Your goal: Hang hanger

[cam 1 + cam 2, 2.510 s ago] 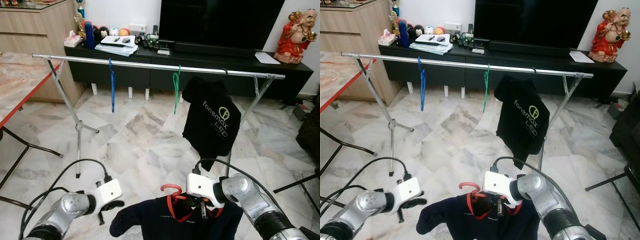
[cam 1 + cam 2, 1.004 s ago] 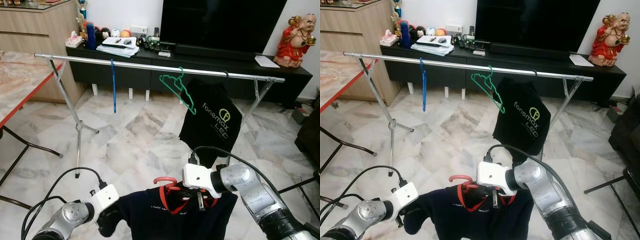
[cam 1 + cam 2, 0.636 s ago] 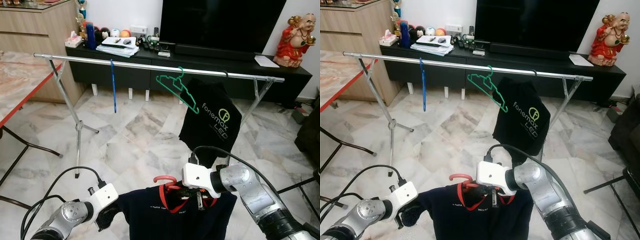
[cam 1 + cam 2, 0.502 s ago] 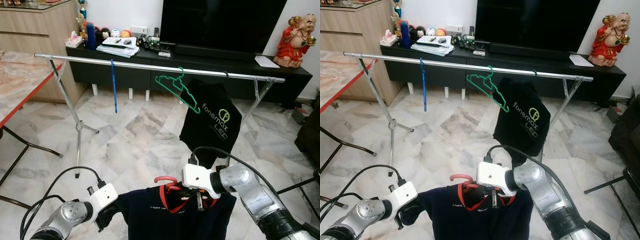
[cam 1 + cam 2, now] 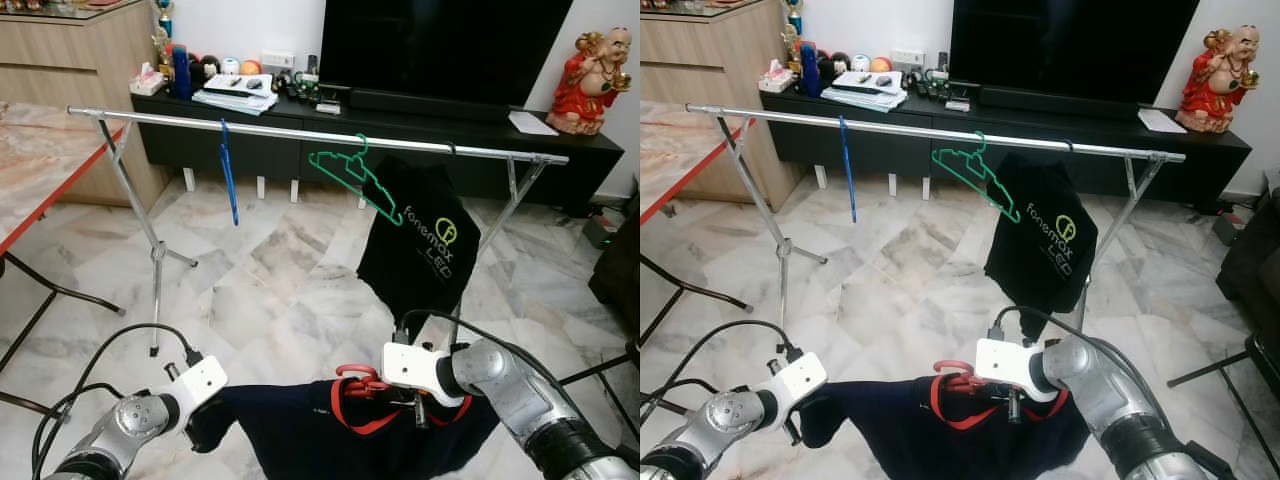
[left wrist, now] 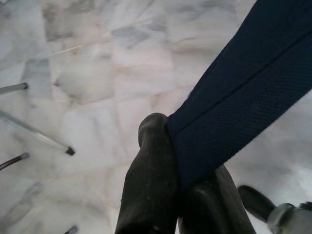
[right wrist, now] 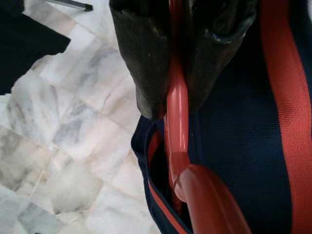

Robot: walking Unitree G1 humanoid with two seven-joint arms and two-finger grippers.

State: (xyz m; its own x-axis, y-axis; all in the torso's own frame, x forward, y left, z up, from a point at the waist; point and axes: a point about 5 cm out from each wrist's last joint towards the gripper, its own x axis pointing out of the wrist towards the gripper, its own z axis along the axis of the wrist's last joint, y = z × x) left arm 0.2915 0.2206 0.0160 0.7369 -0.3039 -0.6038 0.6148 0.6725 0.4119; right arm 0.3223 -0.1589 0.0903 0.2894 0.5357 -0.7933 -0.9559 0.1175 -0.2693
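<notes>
Left eye view: a silver clothes rail (image 5: 300,132) runs across the room over the marble floor (image 5: 280,270), in front of a black TV cabinet (image 5: 400,120). On it hang a blue hanger (image 5: 229,180), a green hanger (image 5: 355,182) swung out at a slant, and a black T-shirt (image 5: 420,245) just beside the green one. A red-edged table (image 5: 40,170) stands at the left and a red figurine (image 5: 590,68) sits on the cabinet's right end. Low in front, well short of the rail, a navy shirt (image 5: 330,435) with a red collar is stretched roughly level between the arms, its long axis running left to right. The red hanger (image 5: 358,380) sits in its neck, hook toward the left. The right gripper (image 5: 412,408) is at the collar; the left gripper (image 5: 197,428) is at the shirt's left end.

Left wrist view: both black fingers (image 6: 148,185) are pinched together on the shirt's navy hem, which runs away taut and diagonal above the marble.

Right wrist view: the fingers (image 7: 141,63) clamp the hanger's red neck, which runs lengthwise between them down into the red-trimmed collar.
</notes>
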